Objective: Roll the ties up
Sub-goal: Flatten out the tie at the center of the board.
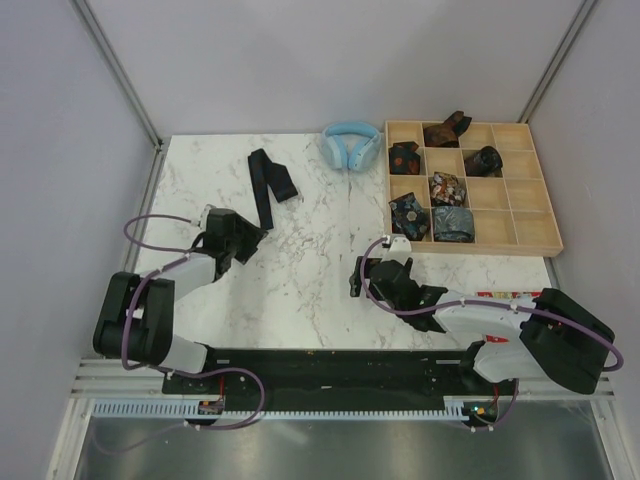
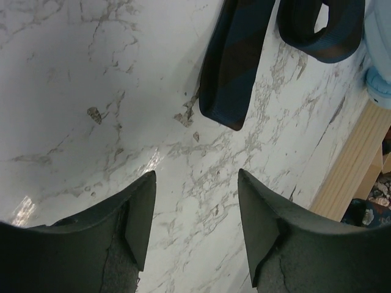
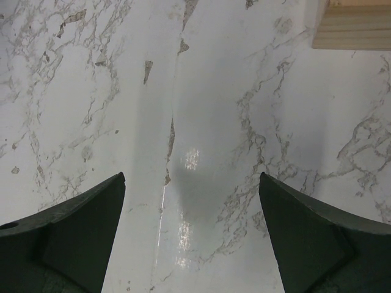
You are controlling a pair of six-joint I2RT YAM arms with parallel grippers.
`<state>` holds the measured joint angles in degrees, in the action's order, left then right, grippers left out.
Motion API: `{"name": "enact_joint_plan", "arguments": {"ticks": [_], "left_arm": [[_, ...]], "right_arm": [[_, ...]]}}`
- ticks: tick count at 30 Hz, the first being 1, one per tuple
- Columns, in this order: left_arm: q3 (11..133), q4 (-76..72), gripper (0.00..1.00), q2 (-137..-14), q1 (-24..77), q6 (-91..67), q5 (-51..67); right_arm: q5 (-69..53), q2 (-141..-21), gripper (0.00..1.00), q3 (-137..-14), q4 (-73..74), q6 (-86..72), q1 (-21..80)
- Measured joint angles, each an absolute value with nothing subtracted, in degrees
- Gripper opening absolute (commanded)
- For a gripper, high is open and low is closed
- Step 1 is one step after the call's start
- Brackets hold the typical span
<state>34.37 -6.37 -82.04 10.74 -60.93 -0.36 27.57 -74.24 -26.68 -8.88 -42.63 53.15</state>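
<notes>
The worktop carries a tray of rolled ties at its far right corner. A loose tie lies far left. Near the tie's end the left gripper hangs half-spread and empty. Near the tray, the right gripper is wide and empty.

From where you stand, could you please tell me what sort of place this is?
Most likely a robot test booth, not a home: plain white walls enclose a marble-look table, and a wooden tray holds rolled ties.

left tool: jaws partly apart | right tool: jaws spread wide | both tilted downward
</notes>
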Motion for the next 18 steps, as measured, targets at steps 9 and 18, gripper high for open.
{"name": "enact_joint_plan", "arguments": {"ticks": [9,18], "left_arm": [[37.6,-11.9,0.59,-89.4,11.8,-63.4,-3.4],[40.6,-12.4,0.54,-92.7,13.3,-64.2,-7.7]], "right_arm": [[26.7,-76.2,0.98,-26.7,-9.5,-42.1,53.1],[26.6,-76.7,0.98,-26.7,-9.9,-41.7,53.1]]}}
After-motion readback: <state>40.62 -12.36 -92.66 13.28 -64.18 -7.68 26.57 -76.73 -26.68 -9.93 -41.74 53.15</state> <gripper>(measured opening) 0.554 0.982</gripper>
